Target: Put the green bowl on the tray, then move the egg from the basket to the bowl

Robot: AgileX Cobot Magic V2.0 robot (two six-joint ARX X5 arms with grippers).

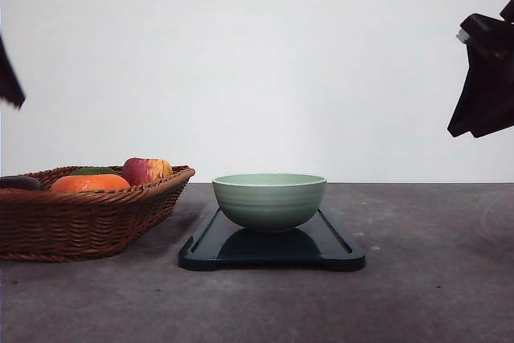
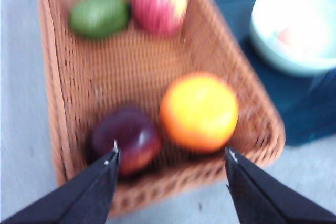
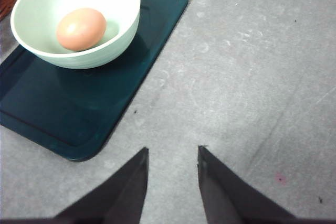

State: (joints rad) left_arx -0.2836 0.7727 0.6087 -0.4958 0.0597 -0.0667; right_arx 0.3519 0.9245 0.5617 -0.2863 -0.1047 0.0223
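The green bowl (image 1: 269,201) is sitting upright on the tray (image 1: 337,251), closer to the tray's far end than its near one. The egg (image 3: 81,29), pale brown, is lying inside the bowl. The tray is lying flat on the grey bench (image 1: 418,295), roughly midway along its width.

The basket (image 1: 80,218) is standing just beside the tray, toward the bench's left edge, not quite touching it as far as the front view is showing. Inside the basket, an orange fruit (image 2: 198,112) and a dark purple fruit (image 2: 126,138) are lying side by side at one end, while a red apple (image 2: 159,1) and a green fruit (image 2: 98,14) are lying at the other end.

The left claw (image 2: 170,156) is hanging above the basket with its fingers spread wide and nothing between them. The right claw (image 3: 173,153) is hanging above bare bench beside the tray, toward the bench's right edge, its fingers slightly parted and gripping nothing.
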